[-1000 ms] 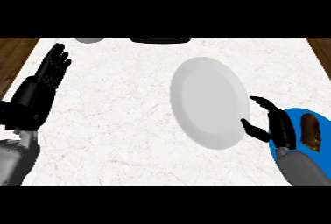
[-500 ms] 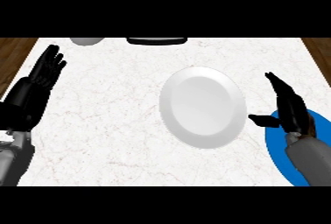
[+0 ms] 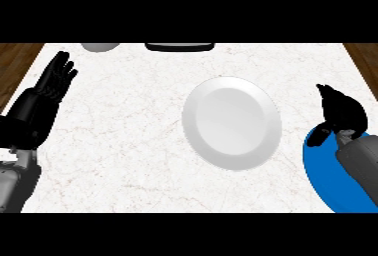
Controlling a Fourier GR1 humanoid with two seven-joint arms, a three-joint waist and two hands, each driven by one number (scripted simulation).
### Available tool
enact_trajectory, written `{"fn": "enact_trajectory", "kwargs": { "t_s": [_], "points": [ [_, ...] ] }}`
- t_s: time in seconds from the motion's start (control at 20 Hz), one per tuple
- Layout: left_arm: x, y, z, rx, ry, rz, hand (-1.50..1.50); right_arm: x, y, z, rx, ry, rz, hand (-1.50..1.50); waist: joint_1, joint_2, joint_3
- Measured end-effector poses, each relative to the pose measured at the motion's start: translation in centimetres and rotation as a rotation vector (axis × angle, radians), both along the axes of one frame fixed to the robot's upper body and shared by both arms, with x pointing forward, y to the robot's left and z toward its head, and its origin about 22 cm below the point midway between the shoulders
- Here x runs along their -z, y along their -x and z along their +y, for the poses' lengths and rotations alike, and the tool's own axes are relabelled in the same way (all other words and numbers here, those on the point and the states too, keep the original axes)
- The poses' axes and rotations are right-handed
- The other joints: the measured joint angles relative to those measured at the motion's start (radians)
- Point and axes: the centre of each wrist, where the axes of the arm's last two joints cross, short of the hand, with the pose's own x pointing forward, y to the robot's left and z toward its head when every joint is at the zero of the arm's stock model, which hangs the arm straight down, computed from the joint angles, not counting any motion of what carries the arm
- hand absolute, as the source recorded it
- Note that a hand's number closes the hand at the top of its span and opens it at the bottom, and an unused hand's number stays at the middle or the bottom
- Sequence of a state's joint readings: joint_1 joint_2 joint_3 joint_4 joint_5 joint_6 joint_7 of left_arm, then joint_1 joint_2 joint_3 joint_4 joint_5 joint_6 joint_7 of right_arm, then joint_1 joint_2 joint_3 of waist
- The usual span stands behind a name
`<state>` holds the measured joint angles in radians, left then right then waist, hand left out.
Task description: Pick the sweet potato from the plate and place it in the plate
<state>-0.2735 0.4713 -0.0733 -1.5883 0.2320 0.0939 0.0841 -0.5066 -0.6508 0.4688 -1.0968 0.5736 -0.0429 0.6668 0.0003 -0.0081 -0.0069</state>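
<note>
- Far left: the left hand stands at the counter's left edge, fingers straight, close together and pointing to the far side, holding nothing. It rests there, and its dark forearm runs back toward the near left corner.
- Far edge, just right of that hand: a grey round thing is cut off by the top of the view. It's too little to name.
- A bit further right along the same far edge there's a dark flat thing, also cut off. It lies apart from the grey one.
- Centre, slightly right: the white plate lies flat on the pale marbled counter, nothing on it, well apart from the left hand.
- Right of it, near the right edge: the right hand hangs over the far rim of the blue plate, close beside the white plate but not touching it. Seen from behind, it's a dark bunched shape, and I cannot tell whether it grips anything.
- Near right corner: the blue plate runs off the right side, and the grey right forearm lies across it, covering much of it.
- Sweet potato: out of sight. Hand and forearm hide that part of the blue plate, so I cannot tell where it lies.
</note>
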Motion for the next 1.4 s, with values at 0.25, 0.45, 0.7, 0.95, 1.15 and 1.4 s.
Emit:
{"fn": "enact_trajectory", "kwargs": {
  "t_s": [0.25,0.45,0.7,0.95,1.15,1.4],
  "points": [
    [0.8,0.4,0.2,-0.002,0.002,0.003,0.0,-2.0,-0.6,2.0,0.095,0.06,0.231,-1.5,-0.004,0.001,0.003],
    [0.4,0.0,-0.4,0.0,-0.001,-0.002,0.0,-2.0,-0.5,2.4,0.129,0.079,0.298,-1.5,-0.003,0.004,0.005],
    [0.7,0.0,-0.9,-0.002,0.0,-0.004,0.0,-2.4,-0.8,1.7,0.159,0.125,0.314,-1.5,-0.001,0.007,0.006],
    [0.2,-0.3,-0.5,0.004,0.006,-0.004,0.0,-1.2,-0.5,-0.3,0.22,0.189,0.369,-1.5,0.0,0.008,0.007],
    [0.1,-0.2,-0.4,0.009,0.005,0.0,0.0,-0.2,-0.1,-1.6,0.266,0.21,0.397,-1.5,0.0,0.008,0.007],
    [0.1,-0.2,-0.4,0.003,0.004,-0.004,0.0,1.2,0.5,-3.2,0.297,0.209,0.438,-1.5,0.001,0.008,0.007]
  ]
}}
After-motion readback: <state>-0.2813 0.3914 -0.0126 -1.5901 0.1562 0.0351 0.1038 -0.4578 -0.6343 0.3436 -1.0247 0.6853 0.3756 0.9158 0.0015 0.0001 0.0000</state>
